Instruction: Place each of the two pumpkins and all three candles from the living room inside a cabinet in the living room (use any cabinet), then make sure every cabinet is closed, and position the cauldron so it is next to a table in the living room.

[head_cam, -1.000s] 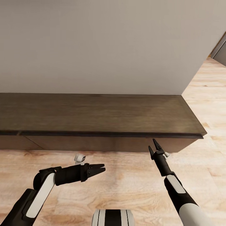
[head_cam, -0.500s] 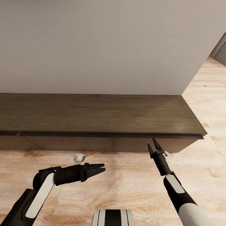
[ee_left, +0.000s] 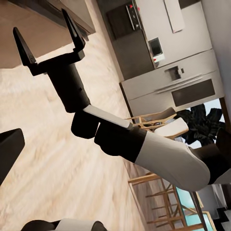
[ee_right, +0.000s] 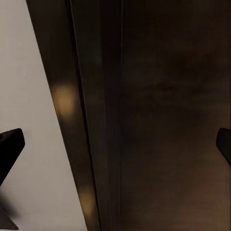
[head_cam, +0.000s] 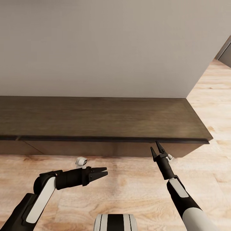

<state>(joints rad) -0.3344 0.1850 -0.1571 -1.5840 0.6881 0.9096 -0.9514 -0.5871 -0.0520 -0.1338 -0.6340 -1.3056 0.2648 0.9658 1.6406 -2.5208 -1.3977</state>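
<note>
The cabinet (head_cam: 102, 117) is a long, low dark-brown unit against the wall, and its flat fronts look closed. My right gripper (head_cam: 155, 147) is open, its tips just under the front edge of the cabinet's top near the right end. In the right wrist view the dark cabinet front (ee_right: 168, 96) sits close up between the spread fingertips (ee_right: 10, 144). My left gripper (head_cam: 106, 171) hovers open and empty over the floor, pointing right. The left wrist view looks at the open right gripper (ee_left: 46, 36). Pumpkins, candles, cauldron and table are out of view.
A plain grey wall (head_cam: 96, 48) rises behind the cabinet and ends at a corner on the right, where light wood floor (head_cam: 211, 96) runs on. More floor lies in front of the cabinet. The left wrist view catches a distant kitchen fridge (ee_left: 168, 82) and chairs (ee_left: 159, 122).
My right gripper has edged slightly closer to the cabinet's front edge. The head view has shifted a touch. The left arm has not moved.
</note>
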